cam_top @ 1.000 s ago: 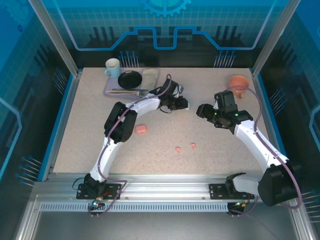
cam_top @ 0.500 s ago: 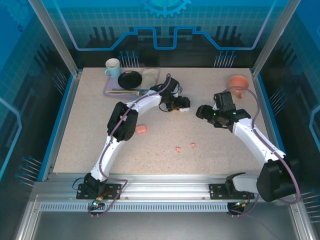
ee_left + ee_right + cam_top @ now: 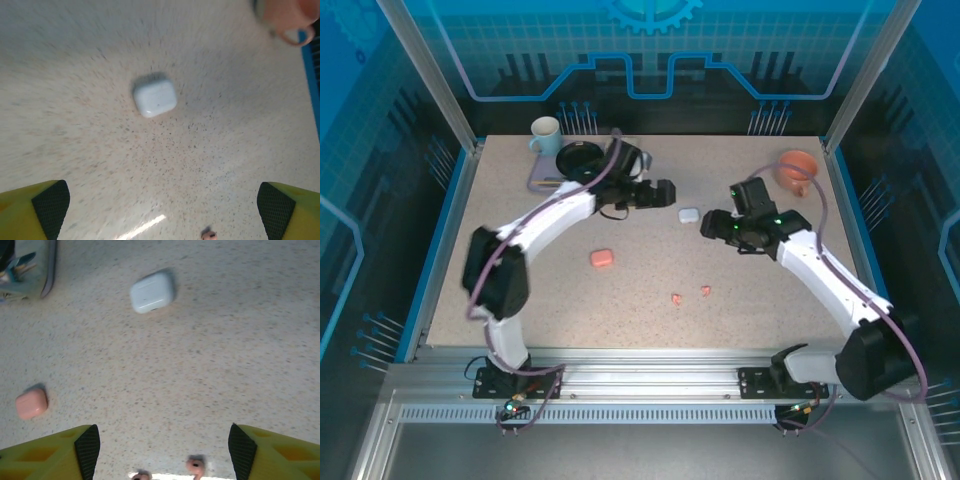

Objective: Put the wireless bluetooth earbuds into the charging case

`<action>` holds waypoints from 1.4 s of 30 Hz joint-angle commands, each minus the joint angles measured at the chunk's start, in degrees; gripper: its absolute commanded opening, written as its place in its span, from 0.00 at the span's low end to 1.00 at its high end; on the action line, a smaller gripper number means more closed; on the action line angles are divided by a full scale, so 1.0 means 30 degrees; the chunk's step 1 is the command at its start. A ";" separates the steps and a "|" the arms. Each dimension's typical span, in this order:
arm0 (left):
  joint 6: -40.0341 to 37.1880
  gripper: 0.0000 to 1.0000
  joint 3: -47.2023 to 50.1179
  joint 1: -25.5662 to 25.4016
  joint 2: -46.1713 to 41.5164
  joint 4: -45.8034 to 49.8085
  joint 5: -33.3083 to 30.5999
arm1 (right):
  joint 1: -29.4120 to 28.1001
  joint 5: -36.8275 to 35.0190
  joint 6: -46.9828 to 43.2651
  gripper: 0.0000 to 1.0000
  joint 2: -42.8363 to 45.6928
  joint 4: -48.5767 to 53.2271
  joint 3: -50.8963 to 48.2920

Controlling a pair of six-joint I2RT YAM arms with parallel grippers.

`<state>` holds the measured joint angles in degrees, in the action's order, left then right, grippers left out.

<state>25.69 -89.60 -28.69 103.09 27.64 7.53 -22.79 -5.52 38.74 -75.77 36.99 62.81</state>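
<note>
Left pincer [image 3: 162, 202] is spreading wide and retreating, leaving the white case [image 3: 688, 214] mid-frame. Right pincer [image 3: 165, 444] is hanging spread, pink earbuds [image 3: 676, 298] still loose.

Robot lab cell, aluminium frame [image 3: 650, 385], blue printed walls [image 3: 650, 50]

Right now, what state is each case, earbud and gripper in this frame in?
white charging case: closed, lying free
pink charging case: closed, lying free
pink earbuds: both loose, outside any case
left gripper: open, empty
right gripper: open, empty
</note>
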 commanded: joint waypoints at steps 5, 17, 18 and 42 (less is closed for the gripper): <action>0.1135 0.99 0.6393 0.1879 -0.7961 -0.0004 -0.8098 | -0.4573 -0.2386 -0.0199 0.73 -0.7271 0.2964 0.7034; 0.6333 0.99 1.3023 0.7746 -1.4638 -0.0576 -0.7029 | -0.8804 -0.3422 0.1834 0.78 -2.3124 1.1468 2.6288; 0.6333 0.99 1.3090 0.8119 -1.4815 -0.0334 -0.6825 | -0.8962 -0.3379 0.1943 0.79 -2.3821 1.1642 2.7156; 0.5704 0.99 1.3718 1.0024 -1.4559 -0.0323 -0.2593 | -1.0909 -0.3196 -0.0885 0.82 -2.4136 0.9249 2.4594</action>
<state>43.57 -48.80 0.82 59.57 27.53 -2.85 -54.08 -16.29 40.51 -149.58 63.75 138.47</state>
